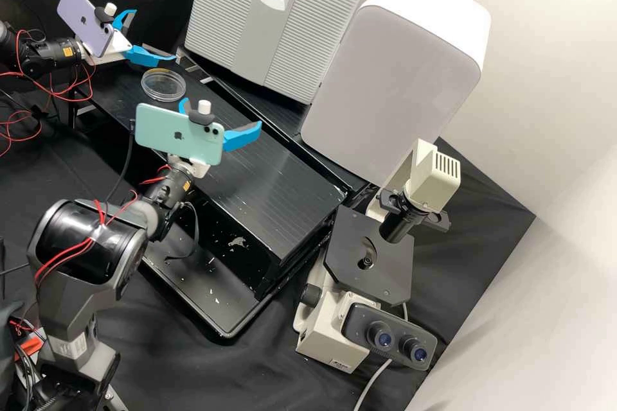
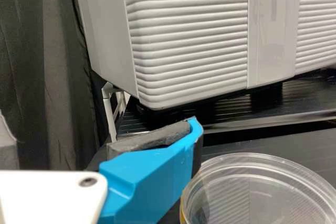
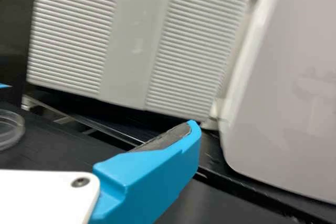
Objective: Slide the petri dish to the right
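Probably the petri dish (image 1: 163, 84), light stiff plastic, is going to slide easily; the left hand (image 1: 154, 34), gaping wide, is hanging beside its rim, the pushing spot.

The petri dish (image 1: 164, 84) sits on the bench (image 1: 276, 186) just beside my left gripper (image 1: 153, 35), before the ribbed appliance (image 1: 283, 13), my right gripper (image 1: 222, 117) nearer, the microscope (image 1: 369, 270) off right.

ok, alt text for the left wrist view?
A clear petri dish lies on the black bench, close beside a blue finger of the left gripper; whether they touch cannot be told. A ribbed white appliance stands just behind.
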Action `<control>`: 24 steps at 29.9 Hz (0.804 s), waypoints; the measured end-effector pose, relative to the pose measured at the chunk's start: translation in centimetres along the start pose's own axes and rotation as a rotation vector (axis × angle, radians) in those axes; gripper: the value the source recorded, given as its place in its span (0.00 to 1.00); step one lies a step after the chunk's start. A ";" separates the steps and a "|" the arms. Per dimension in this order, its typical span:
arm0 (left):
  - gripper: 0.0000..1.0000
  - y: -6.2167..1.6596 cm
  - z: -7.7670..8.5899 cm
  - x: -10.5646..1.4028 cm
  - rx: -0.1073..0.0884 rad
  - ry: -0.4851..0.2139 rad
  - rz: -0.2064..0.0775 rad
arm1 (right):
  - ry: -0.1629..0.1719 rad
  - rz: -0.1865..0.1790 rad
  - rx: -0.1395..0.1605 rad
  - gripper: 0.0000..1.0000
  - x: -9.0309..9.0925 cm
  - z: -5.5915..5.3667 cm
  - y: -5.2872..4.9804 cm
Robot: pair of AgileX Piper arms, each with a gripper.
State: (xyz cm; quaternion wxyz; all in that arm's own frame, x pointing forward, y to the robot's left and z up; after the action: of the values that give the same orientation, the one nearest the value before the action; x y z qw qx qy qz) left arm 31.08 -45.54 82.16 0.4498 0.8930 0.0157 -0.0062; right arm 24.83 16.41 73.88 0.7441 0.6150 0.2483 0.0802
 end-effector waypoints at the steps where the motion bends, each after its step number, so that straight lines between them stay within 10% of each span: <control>1: 1.00 0.00 0.0 0.0 0.000 0.000 0.000 | 0.016 -0.003 -0.004 1.00 0.2 -0.5 -0.1; 9: 1.00 0.00 0.0 0.0 0.000 0.000 0.000 | 0.128 -0.022 -0.004 1.00 1.3 -4.3 -0.4; 24: 1.00 0.00 0.0 0.0 0.000 0.000 0.000 | 0.129 -0.126 0.137 1.00 4.2 -5.9 -1.5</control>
State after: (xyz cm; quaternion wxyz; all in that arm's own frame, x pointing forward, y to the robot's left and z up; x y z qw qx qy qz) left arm 31.08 -45.54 82.16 0.4498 0.8930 0.0157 -0.0062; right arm 25.41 23.01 70.58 0.6863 0.6413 0.3386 0.0556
